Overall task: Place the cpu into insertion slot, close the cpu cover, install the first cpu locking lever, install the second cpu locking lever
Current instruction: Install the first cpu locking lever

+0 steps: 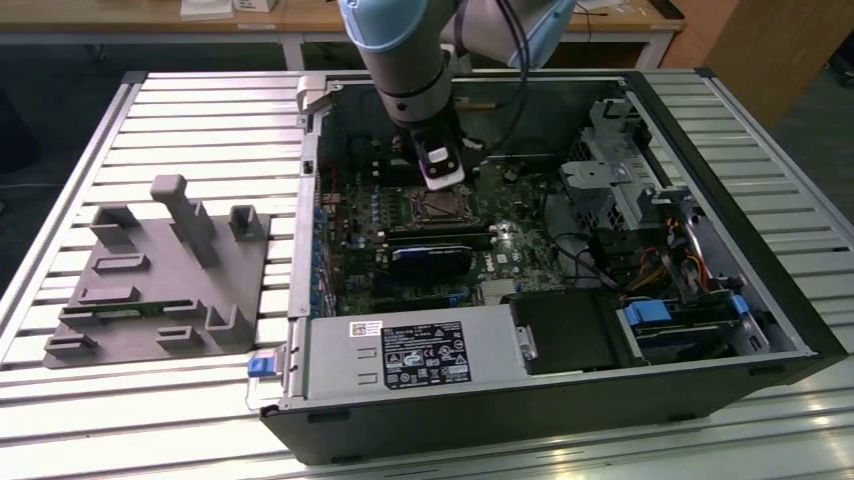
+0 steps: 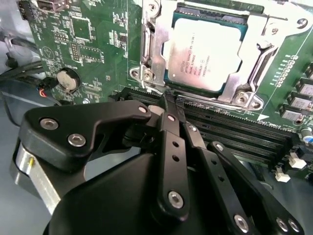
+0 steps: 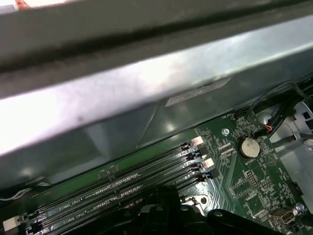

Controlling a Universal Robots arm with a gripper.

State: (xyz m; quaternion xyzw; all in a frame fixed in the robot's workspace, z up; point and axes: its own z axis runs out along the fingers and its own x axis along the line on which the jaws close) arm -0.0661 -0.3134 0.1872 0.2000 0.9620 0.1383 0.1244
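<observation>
- One open computer case (image 1: 747, 300) lies on its side on a slatted metal table (image 1: 200, 110), with a grey plastic fixture (image 1: 160, 280) resting on the slats to the exterior view's left of it.
- Nearest in the exterior view, inside the case, sits the power supply (image 1: 400, 355) with its white and black labels; a black drive box (image 1: 567, 330) is just beside it, towards the exterior view's right.
- Farther in lies the green motherboard (image 1: 360, 250), carrying a dark card (image 1: 434, 255) with a blue patch and, beyond that, a row of long black memory slots (image 1: 434, 237).
- Beyond the memory slots is the insertion slot (image 1: 441, 208), a square socket with a silver rim.
- In the second wrist view the cpu (image 2: 204, 54) lies flat in that socket, silvery top upward, and the cpu cover (image 2: 254, 58) frames it, lying down around its edges.
- The gripper (image 2: 168, 100) hangs over the board on the arm (image 1: 407, 50), its tip at the edge of the socket nearest the memory slots (image 2: 230, 129).
- Its black fingers (image 2: 171, 127) are drawn together to a narrow point with nothing between them; whether the tip touches the socket frame I cannot tell.
- A round coin battery (image 2: 67, 79) sits on the board near the socket, and it also appears in the first wrist view (image 3: 249, 146), next to the ends of the memory slots (image 3: 146, 176).
- Farthest, the grey case wall (image 3: 146, 88) rises past the slots.
</observation>
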